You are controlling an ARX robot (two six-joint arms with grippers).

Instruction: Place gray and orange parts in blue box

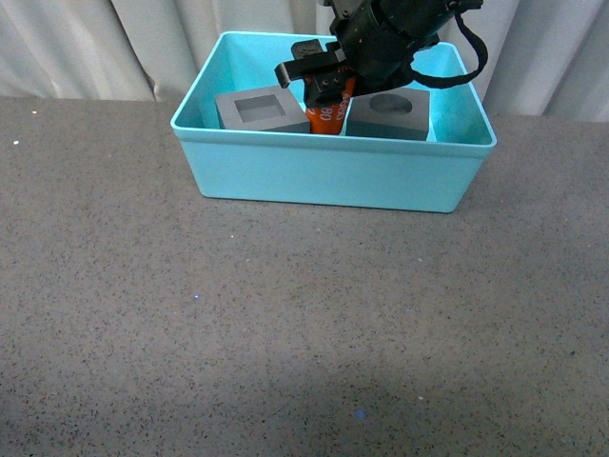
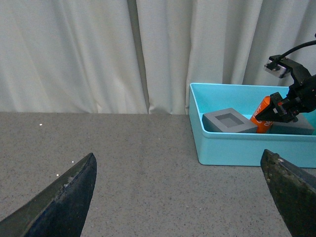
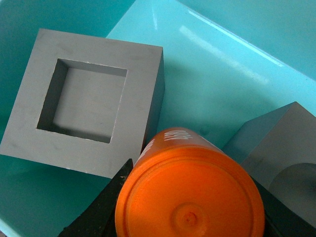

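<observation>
**Count of parts, taken from the blue box**

One blue box (image 1: pixel 328 176) stands on the single gray speckled table (image 1: pixel 285 333). Inside the box are two gray cubes: one cube with a square recess (image 1: pixel 260 109) toward the box's left end, and one cube with a round recess (image 1: pixel 388 115) toward its right end. Between them, also inside the box, is one orange cylinder (image 1: pixel 328 114) with white numerals; how many numerals it carries is hard to read at this distance. That makes three parts in the box. Two grippers appear: the right gripper (image 1: pixel 328 84) over the box, and the left gripper (image 2: pixel 182 197) well away from it.
</observation>
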